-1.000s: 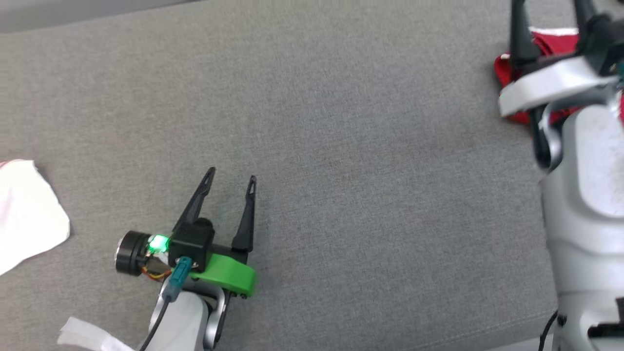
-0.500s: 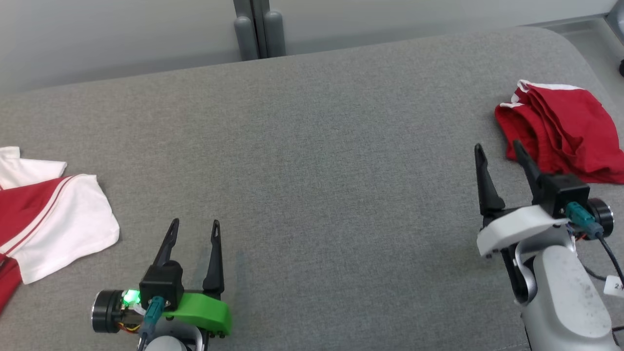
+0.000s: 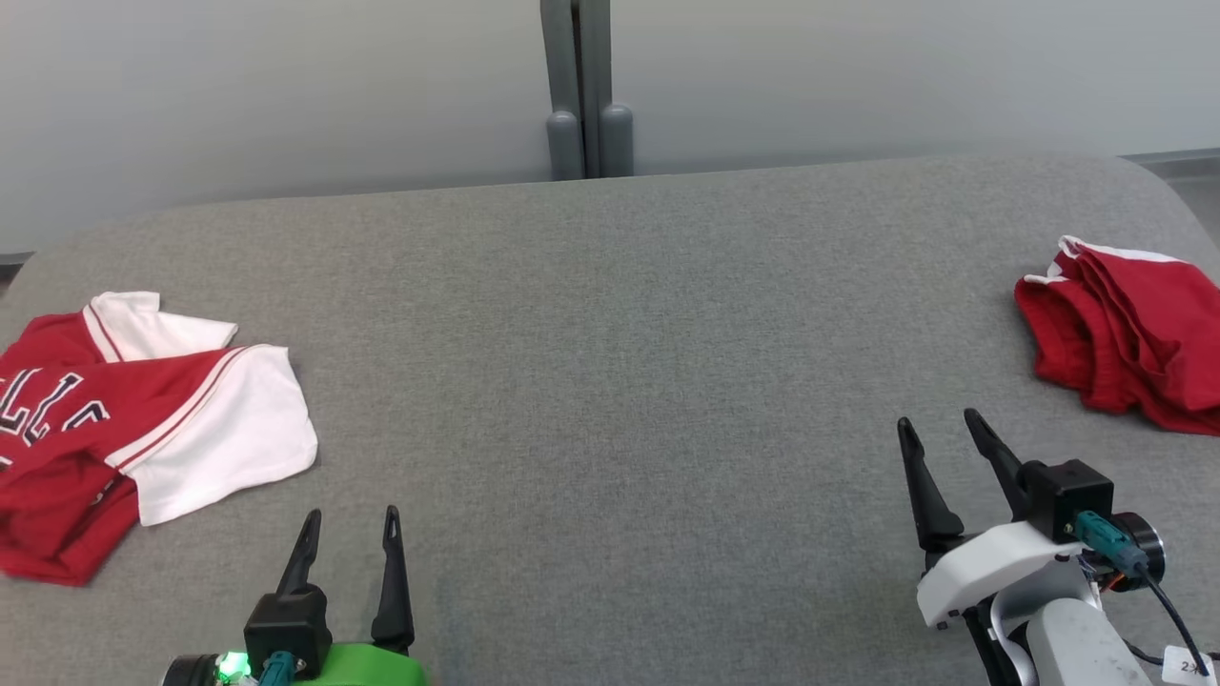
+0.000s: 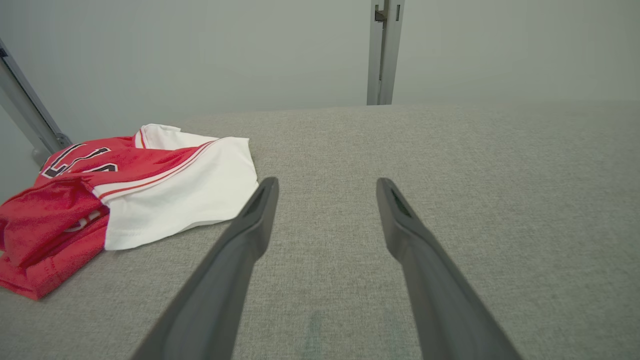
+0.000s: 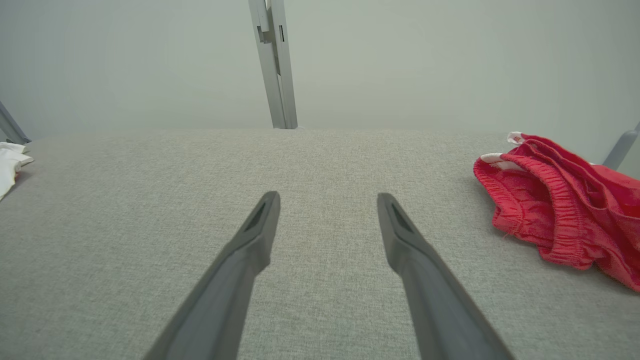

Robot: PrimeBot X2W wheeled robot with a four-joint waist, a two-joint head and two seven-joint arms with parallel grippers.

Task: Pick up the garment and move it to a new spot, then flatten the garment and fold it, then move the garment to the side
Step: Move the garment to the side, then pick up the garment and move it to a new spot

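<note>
Zero steps look finished to me. The garment (image 3: 219,438) lies at the left edge of the grey table (image 3: 620,362), rumpled and half doubled over itself, nowhere near flat or neatly folded. The left gripper (image 3: 352,514) and right gripper (image 3: 937,419) both sit low at the near edge, fingers spread apart with nothing between them. The left one is near the sleeve's corner but not touching it, and the right one is well apart from any cloth. So my read is that the pick-up, the move, the flattening, the fold and the shift to the side are all left to do, though I can't rule out that this loose pile is someone's idea of folded.

Materials: the garment looks like soft thin knit, a red body with a big white sleeve flopped on top and thin red stripes along the white edge. Black-and-white lettering shows on a red panel right beside it — can't tell if that's the same piece or a second one tucked under. At the right edge there's a red heap (image 3: 1134,343) with a gathered, elastic-looking hem and a bit of white trim. The table cover is a coarse grey weave with rounded corners — looks slightly padded.
</note>
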